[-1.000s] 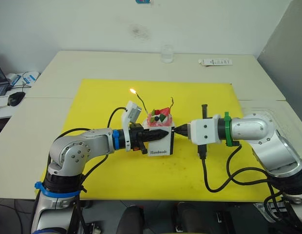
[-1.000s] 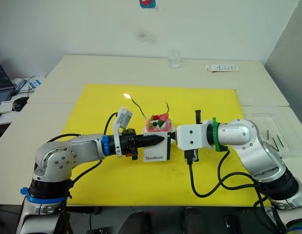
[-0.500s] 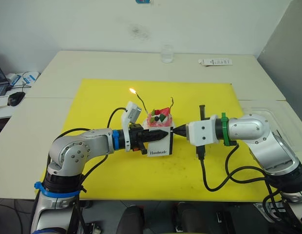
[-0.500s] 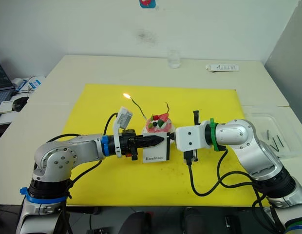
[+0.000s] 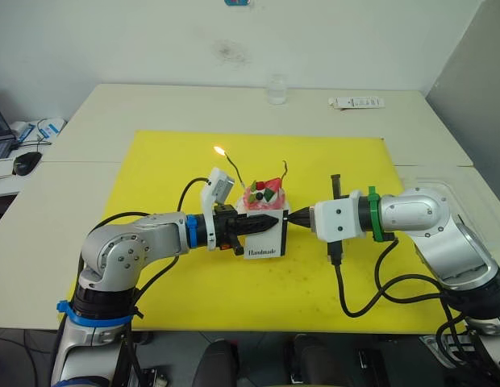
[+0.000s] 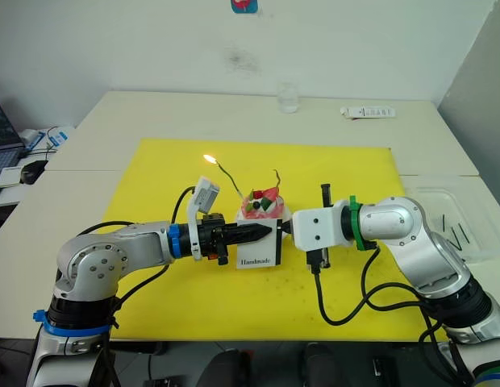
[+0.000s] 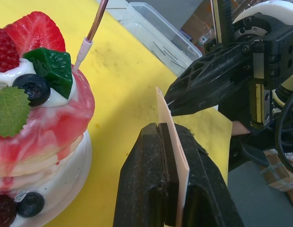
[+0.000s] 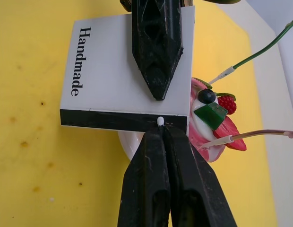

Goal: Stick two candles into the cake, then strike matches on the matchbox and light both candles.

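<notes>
I am clamping the matchbox (image 8: 127, 71) in the left gripper (image 5: 262, 223) while the right gripper (image 8: 161, 130), pinching a match (image 8: 160, 120), is pressing its head against the strip; next, a quick drag.

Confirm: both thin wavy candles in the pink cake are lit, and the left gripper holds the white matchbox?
Not quite. In the left eye view only the greenish wavy candle burns; the brownish-pink candle is unlit. The left gripper does hold the white matchbox.
</notes>
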You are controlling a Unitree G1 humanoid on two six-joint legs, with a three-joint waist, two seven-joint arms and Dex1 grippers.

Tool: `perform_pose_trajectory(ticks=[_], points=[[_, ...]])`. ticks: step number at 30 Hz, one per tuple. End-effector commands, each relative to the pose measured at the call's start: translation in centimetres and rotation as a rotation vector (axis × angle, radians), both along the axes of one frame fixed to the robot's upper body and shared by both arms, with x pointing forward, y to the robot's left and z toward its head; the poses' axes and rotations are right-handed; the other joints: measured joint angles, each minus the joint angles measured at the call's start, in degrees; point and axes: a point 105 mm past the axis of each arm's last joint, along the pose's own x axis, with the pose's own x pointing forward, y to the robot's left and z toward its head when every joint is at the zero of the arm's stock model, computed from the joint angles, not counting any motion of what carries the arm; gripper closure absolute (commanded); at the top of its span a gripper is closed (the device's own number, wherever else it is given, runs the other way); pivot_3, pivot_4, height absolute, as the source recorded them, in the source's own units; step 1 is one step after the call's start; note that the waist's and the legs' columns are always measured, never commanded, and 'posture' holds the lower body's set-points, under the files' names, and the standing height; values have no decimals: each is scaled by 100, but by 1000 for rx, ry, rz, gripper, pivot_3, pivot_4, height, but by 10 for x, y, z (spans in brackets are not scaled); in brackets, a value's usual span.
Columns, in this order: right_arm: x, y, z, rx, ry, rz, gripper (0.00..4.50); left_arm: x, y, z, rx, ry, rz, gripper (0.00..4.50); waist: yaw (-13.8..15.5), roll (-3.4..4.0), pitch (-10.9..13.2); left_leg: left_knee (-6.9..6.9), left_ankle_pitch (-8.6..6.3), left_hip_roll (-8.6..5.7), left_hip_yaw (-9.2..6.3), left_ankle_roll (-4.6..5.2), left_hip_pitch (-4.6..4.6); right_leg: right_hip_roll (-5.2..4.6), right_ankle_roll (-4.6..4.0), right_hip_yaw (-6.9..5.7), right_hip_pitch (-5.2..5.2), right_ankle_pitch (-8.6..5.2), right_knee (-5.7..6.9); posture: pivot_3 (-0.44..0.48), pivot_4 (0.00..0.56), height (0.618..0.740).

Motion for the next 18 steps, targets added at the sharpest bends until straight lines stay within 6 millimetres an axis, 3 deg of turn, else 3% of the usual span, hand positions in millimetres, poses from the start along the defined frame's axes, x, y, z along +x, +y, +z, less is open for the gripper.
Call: perform_pose_trajectory(ticks=[1,18], points=[[3,-3,11,15,-54,-18,4475,-4,-3,12,-27,-49,-25,4500,0,0,0,0,0,0,0,0,0,0,0,0,0,0,0,0,150,740],[8,-3,20,39,-84,-27,4475,-3,-2,10,-18,-47,-16,4500,0,0,0,1,0,0,0,0,0,0,0,0,0,0,0,0,150,740]])
